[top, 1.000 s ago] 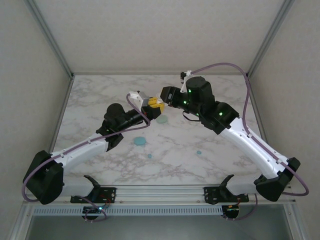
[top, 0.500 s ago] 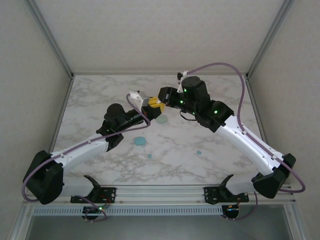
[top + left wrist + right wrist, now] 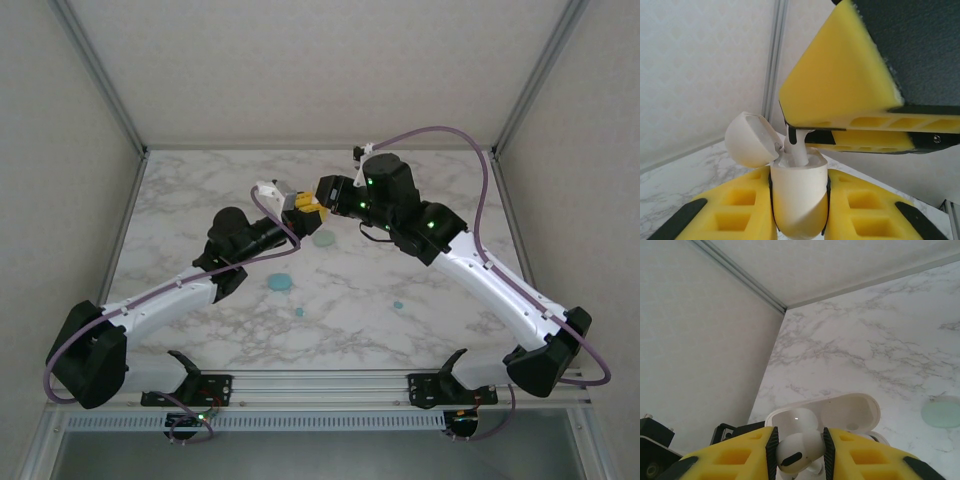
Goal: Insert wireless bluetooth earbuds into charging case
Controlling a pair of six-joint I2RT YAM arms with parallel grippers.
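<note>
Where the two arms met above the middle of the marble table [image 3: 180, 200], the top external view gave one left gripper [image 3: 302, 210] and one right gripper [image 3: 320, 200] tip to tip, their yellow pads nearly touching. What they held was too small to make out there. On the table lay two rounded pieces: a pale green piece [image 3: 323, 239] just beside the grippers and a teal piece [image 3: 280, 284] nearer the bases. There were also two tiny buds: a small teal bud [image 3: 299, 312] close to the teal piece and a second small teal bud [image 3: 398, 304] well apart to the right.

In the left wrist view, the left gripper [image 3: 799, 176] was clamped narrowly on one white charging case [image 3: 799, 200], upright between its fingers, with the lid [image 3: 750, 139] flipped open to the left. One white earbud [image 3: 796, 150] stood stem-down in the case's mouth, pinched from above by the right gripper [image 3: 792, 127]. The case rim hid how deep the stem sat.

In the right wrist view, the right gripper [image 3: 799, 440] was closed on that white earbud [image 3: 795, 452], whose lower part the frame cut off. Behind it the white charging case [image 3: 840, 412] gaped open, its body hidden by the fingers. The pale green piece [image 3: 942, 411] was cut off at the right edge.
</note>
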